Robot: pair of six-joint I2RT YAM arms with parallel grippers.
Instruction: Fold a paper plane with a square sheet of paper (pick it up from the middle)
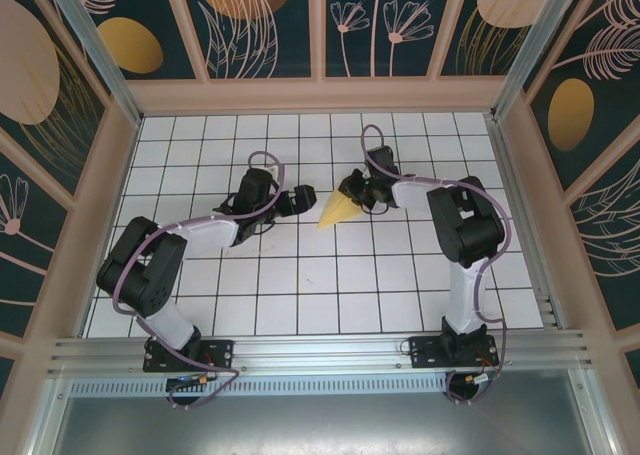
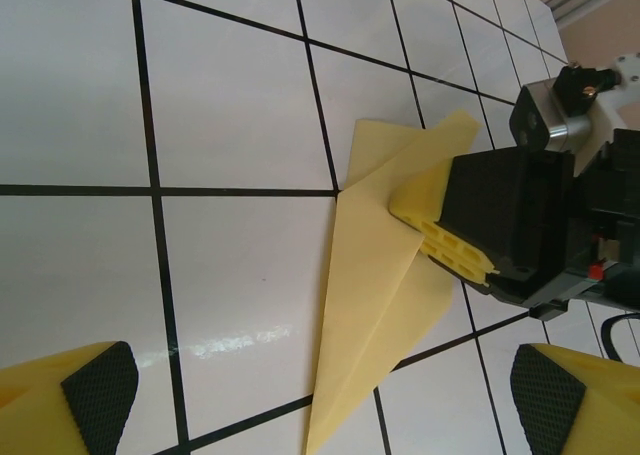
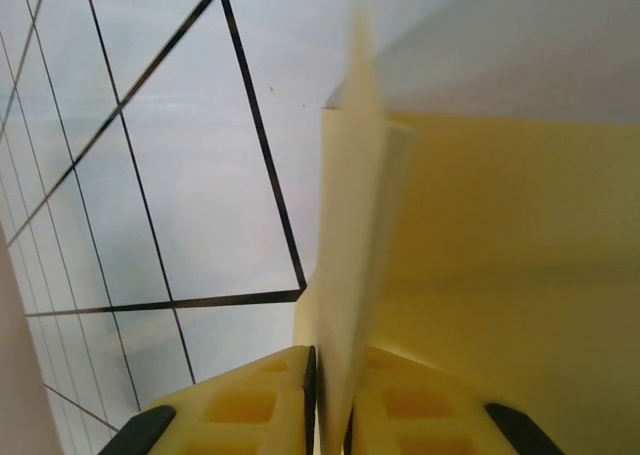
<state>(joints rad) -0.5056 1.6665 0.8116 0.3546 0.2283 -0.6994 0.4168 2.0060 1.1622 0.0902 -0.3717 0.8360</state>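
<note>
The square sheet of paper is folded into a narrow, pale yellow, pointed paper plane (image 1: 335,212) near the middle of the white grid table (image 1: 300,275). Its tip points toward the near left. My right gripper (image 1: 352,188) is shut on the plane's wide rear end. In the right wrist view the upright folded paper (image 3: 350,235) is pinched between the yellow fingers (image 3: 250,405). In the left wrist view the plane (image 2: 375,305) lies flat, with the right gripper's yellow fingers (image 2: 440,230) on its middle fold. My left gripper (image 2: 325,390) stands wide open just left of the plane, holding nothing.
Wooden frame walls (image 1: 320,95) with patterned panels close in the table at the back and sides. An aluminium rail (image 1: 320,353) runs along the near edge by the arm bases. Bare tiles lie in front of both arms.
</note>
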